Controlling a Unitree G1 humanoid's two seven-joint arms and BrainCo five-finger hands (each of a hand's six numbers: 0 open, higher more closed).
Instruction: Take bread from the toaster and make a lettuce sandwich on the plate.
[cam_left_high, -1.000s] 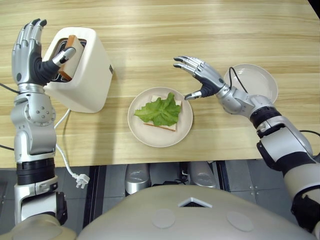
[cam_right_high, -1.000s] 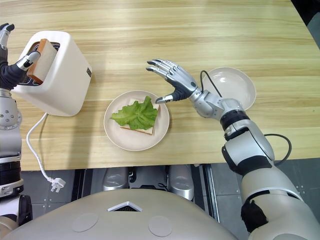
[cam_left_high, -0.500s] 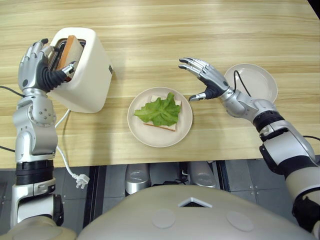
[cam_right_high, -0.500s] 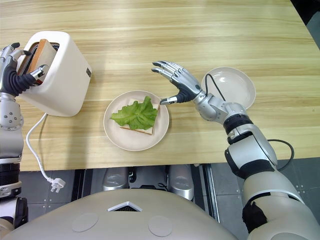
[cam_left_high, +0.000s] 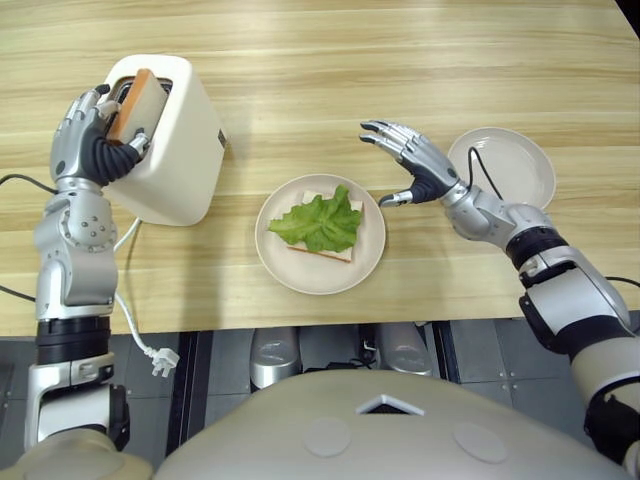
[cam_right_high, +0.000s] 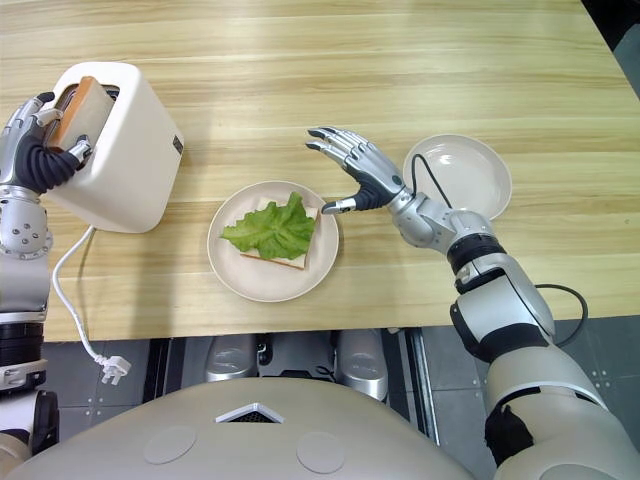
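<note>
A: What's the surface?

B: A pale wooden table, with its near edge running across the lower part of both views.

A: Where's the toaster?

B: The toaster is white and sits at the left of the table. Its cord trails off the near edge, and the plug hangs below.

A: And the bread?

B: The bread stands upright in the toaster's slot, with its top part above the rim.

A: What is the left hand doing?

B: The left hand is at the top of the toaster on its left side. Its fingers are curled over the far face of the bread and the thumb is at the near face, as the hand closes on the bread.

A: What's on the plate?

B: The plate is near the middle of the table, to the right of the toaster. A bottom slice lies flat on it, and lettuce covers most of that slice.

A: And the right hand?

B: The right hand hovers just beyond the plate's right rim, between the plate and a white dish. Its fingers are spread wide and it holds nothing.
</note>
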